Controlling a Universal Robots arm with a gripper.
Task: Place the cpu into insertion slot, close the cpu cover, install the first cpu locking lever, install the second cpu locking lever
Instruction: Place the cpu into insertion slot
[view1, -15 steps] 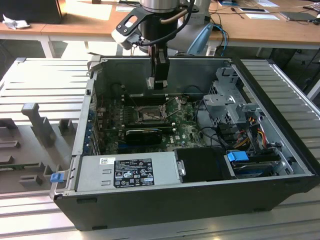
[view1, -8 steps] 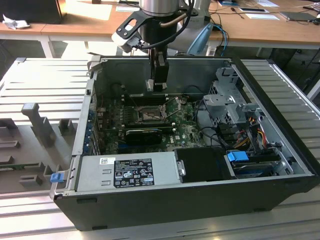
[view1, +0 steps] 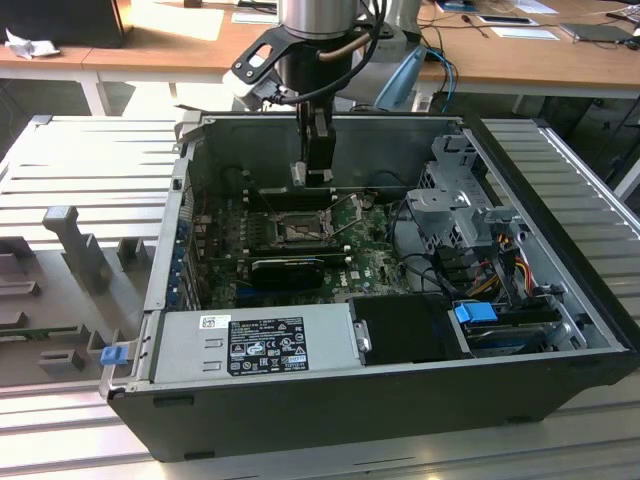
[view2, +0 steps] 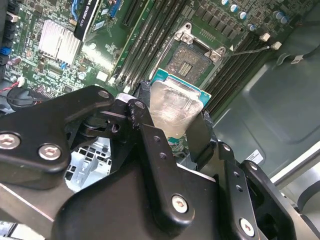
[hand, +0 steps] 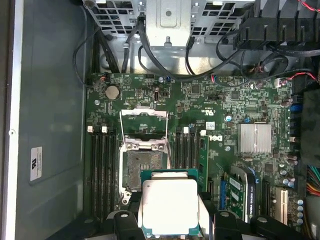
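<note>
Ribbed grey metal table (view1: 60, 150) under an open computer case (view1: 400, 400); wooden desks (view1: 520, 60) behind, papers scattered on them. Inside the case, straight below the gripper (view1: 314, 178), a green motherboard (hand: 225, 100); off to one side of the tool a metal drive cage (view1: 450, 190) with a tangle of cables, and on the case's near side in the exterior view a grey power supply (view1: 255, 345).

Hangs vertically over the case, wrist straight, pointing down at the board. Clamps the cpu (hand: 170, 205) flat between two black fingers (view2: 204, 135), by opposite edges, silvery face turned up toward the wrist cameras. Holds it in the air, clear of the board, partly overlapping the near edge of the insertion slot (hand: 145, 167) in the first wrist view. Slot just beyond the fingertips, brownish pin field bare. Past the slot, farther from the tool, the cpu cover (hand: 143, 114) swung open on its hinge.
</note>
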